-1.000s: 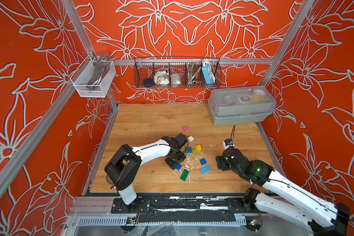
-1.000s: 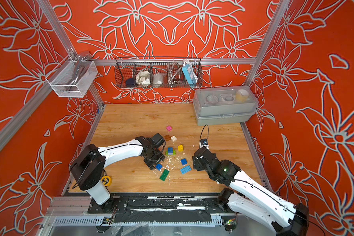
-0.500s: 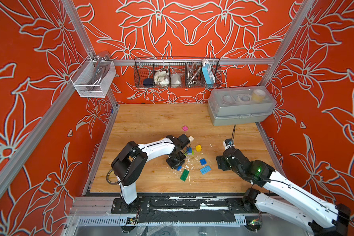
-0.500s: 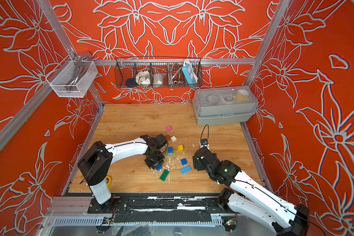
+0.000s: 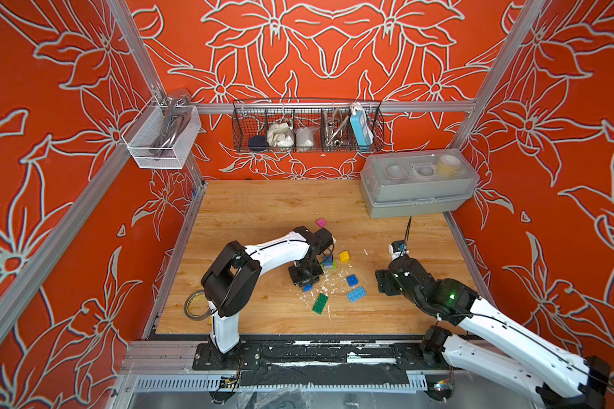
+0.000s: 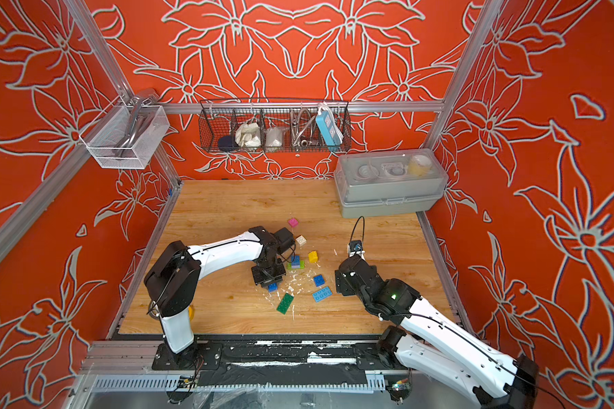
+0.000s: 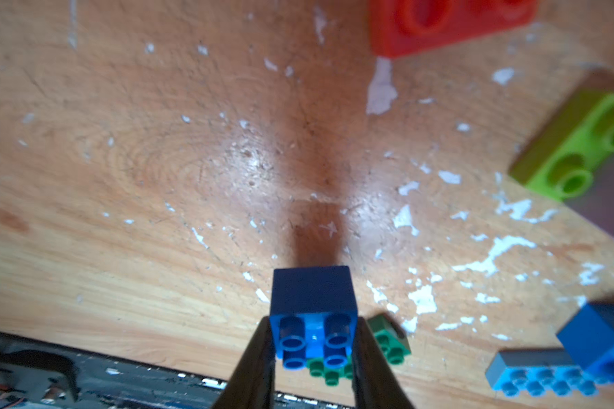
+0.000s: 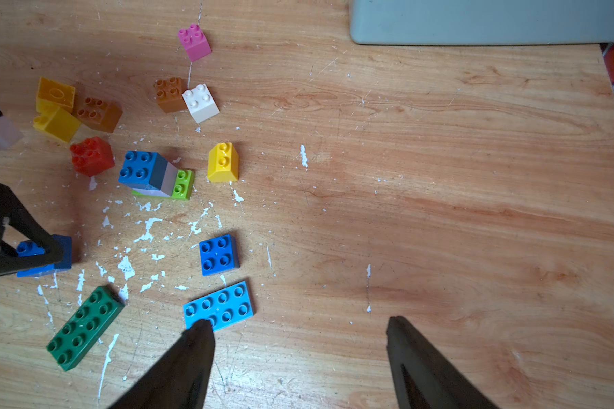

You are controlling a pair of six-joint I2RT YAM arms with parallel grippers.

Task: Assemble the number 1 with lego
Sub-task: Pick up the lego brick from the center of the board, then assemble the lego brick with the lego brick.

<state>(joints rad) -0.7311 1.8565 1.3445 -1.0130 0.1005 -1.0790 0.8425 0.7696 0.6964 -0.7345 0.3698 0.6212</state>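
L gripper (image 7: 314, 340) pinching blue brick (image 7: 312, 304); R gripper (image 8: 298, 329) spread, nothing in it.
Both top views: L gripper down mid-table (image 5: 263, 212), yellow brick (image 5: 344, 256) near; R gripper well apart. L wrist: green plate (image 7: 387, 340) just behind brick. R wrist: light blue plate (image 8: 218, 304) by one tip.

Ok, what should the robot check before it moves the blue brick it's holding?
1. The left gripper is shut on the blue brick: ok.
2. The blue brick is clear of the table: cannot tell.
3. The right gripper is open and empty: ok.
4. The green plate lies studs up, uncovered: ok.
5. The number 1 is finished: not ok.
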